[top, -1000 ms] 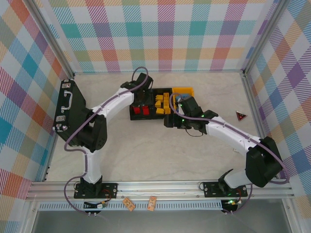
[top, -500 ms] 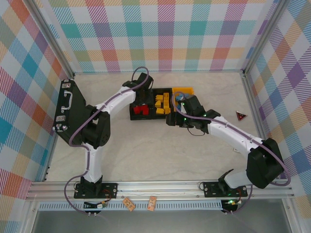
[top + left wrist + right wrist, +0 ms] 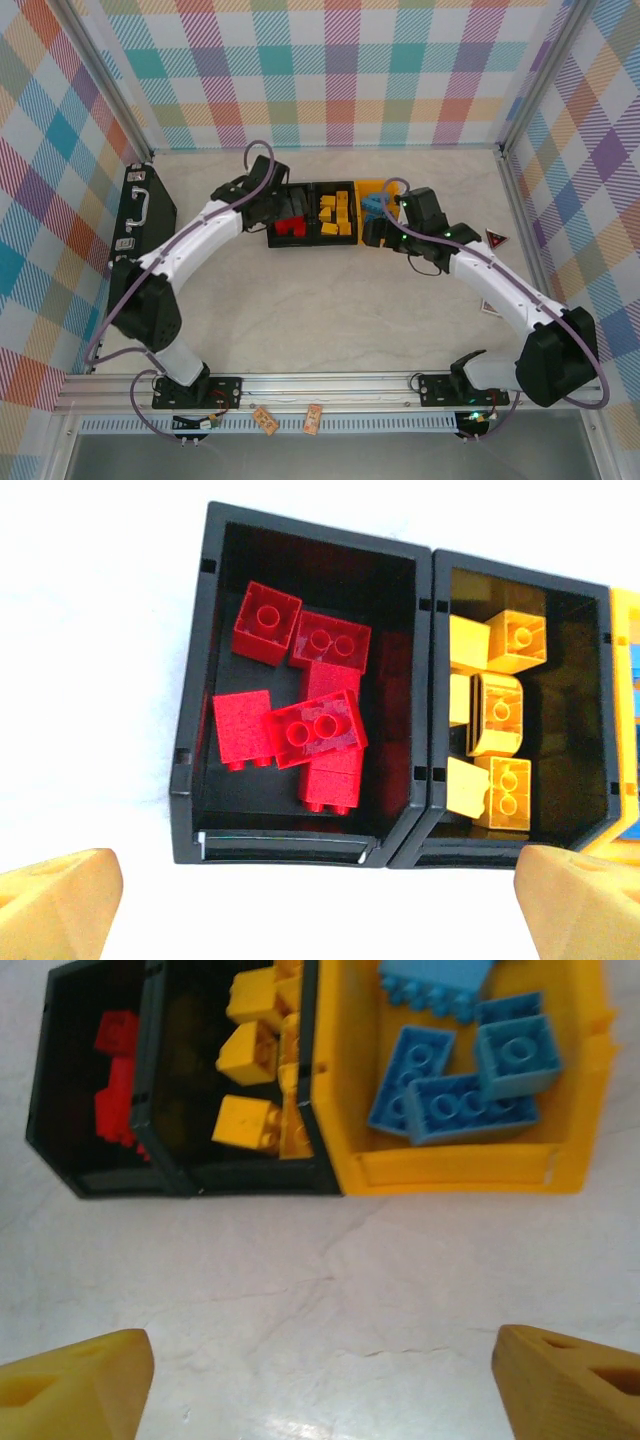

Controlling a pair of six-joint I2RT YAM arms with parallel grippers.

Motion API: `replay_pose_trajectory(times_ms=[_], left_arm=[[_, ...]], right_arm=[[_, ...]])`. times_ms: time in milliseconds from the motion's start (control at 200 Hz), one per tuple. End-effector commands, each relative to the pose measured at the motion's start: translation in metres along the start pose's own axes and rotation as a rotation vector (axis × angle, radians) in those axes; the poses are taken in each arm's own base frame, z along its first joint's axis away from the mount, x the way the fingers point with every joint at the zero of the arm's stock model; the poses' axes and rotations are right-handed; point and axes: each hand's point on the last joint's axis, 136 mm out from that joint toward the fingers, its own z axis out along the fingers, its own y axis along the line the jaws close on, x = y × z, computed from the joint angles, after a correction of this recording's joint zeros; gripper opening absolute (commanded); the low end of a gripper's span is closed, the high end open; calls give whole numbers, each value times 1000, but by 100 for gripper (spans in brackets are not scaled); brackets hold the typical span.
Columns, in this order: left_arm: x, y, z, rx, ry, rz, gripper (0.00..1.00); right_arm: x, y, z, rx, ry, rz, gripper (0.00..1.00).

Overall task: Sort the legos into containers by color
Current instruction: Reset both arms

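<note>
Holding the left gripper (image 3: 320,910) just before the left black bin (image 3: 190,740), with fingers wide apart, empty. Showing red legos (image 3: 315,730) in it, yellow legos (image 3: 505,705) in the middle black bin (image 3: 570,730), blue legos (image 3: 455,1110) in the orange-yellow bin (image 3: 450,1170). Holding the right gripper (image 3: 320,1380) near that bin, likewise spread and empty.

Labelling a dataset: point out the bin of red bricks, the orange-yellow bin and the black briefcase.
bin of red bricks (image 3: 188,730): left wrist view, left wall.
orange-yellow bin (image 3: 450,1170): right wrist view, near wall.
black briefcase (image 3: 128,225): top external view, lid.
</note>
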Motion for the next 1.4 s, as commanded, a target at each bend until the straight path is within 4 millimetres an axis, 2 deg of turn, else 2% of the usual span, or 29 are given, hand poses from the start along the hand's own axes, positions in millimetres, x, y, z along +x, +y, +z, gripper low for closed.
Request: replay_pose_trajectory(times_ms=[0, 135, 255, 335, 475, 610, 705, 765, 800, 810, 875, 960, 1010, 1055, 1110, 1160, 1190, 1240, 1290, 1395], left_arm=[[3, 20, -7, -39, -67, 34, 100], [6, 48, -20, -89, -185, 54, 100], [6, 85, -26, -211, -305, 71, 100], [4, 97, -25, -238, -414, 127, 100], [11, 129, -24, -370, -487, 223, 100], [16, 162, -15, -412, -489, 168, 100], [19, 183, 1, -435, -509, 147, 100], [21, 191, 11, -438, -535, 139, 100], [20, 191, 15, -408, -573, 126, 100], [19, 191, 16, -401, -585, 121, 100], [18, 192, 19, -404, -594, 146, 100], [18, 180, 19, -323, -669, 220, 100], [24, 186, 27, -317, -681, 205, 100], [20, 187, 26, -308, -718, 202, 100], [23, 189, 33, -265, -648, 179, 100], [29, 197, 50, -251, -602, 164, 100], [19, 198, 50, -271, -647, 171, 99], [25, 202, 56, -244, -542, 134, 99], [19, 202, 53, -240, -611, 142, 100], [21, 200, 52, -260, -603, 152, 100]], right_arm=[[-15, -23, -11, 76, -70, -18, 99], [-32, -58, -23, 223, -172, -5, 99], [-44, -102, -40, 450, -289, 16, 99], [-50, -131, -49, 594, -389, -8, 99], [-45, -163, -51, 745, -508, -133, 99], [-34, -184, -48, 785, -571, -136, 99], [-30, -192, -34, 743, -600, -141, 99], [-31, -188, -21, 675, -626, -176, 99], [-28, -188, -13, 638, -633, -185, 99], [-33, -185, -15, 621, -666, -181, 99], [-35, -182, -8, 548, -717, -187, 99], [-37, -175, 6, 490, -696, -251, 99], [-37, -180, 15, 465, -708, -255, 99], [-41, -176, 20, 436, -707, -272, 99], [-36, -181, 26, 387, -639, -244, 99], [-32, -180, 39, 326, -620, -264, 99], [-40, -181, 40, 347, -656, -274, 99], [-35, -188, 41, 356, -584, -222, 99], [-39, -188, 40, 358, -621, -235, 99], [-38, -184, 42, 341, -607, -250, 99]])
